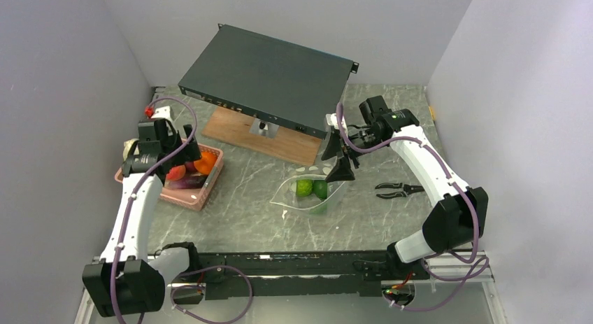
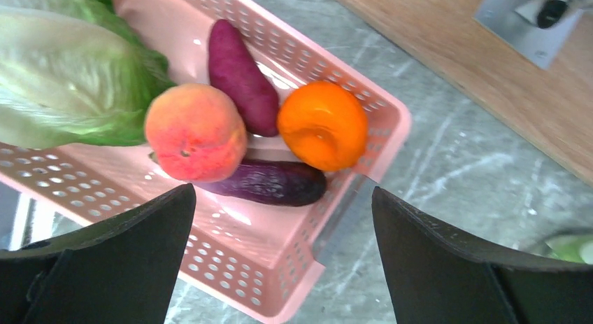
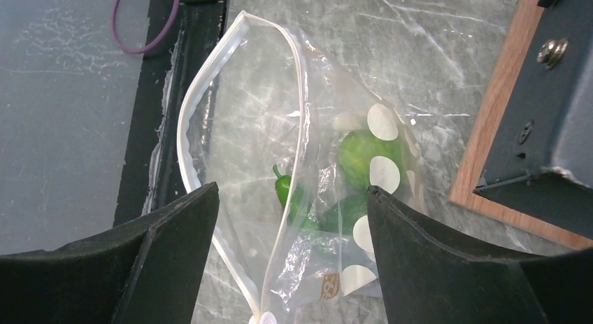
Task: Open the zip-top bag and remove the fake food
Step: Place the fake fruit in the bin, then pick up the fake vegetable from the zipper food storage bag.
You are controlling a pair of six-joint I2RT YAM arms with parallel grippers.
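Note:
The clear zip-top bag lies on the table's middle with its zip mouth open. In the right wrist view the bag holds a small green pepper, a round green fruit and a darker green piece. My right gripper is open and empty just above the bag's far end. My left gripper is open and empty over the pink basket. The basket holds a peach, an orange, a purple sweet potato, a dark eggplant and a leafy head.
Black pliers lie right of the bag. A dark flat rack unit rests tilted on a wooden board at the back. The pink basket stands at the left. Walls close in on both sides.

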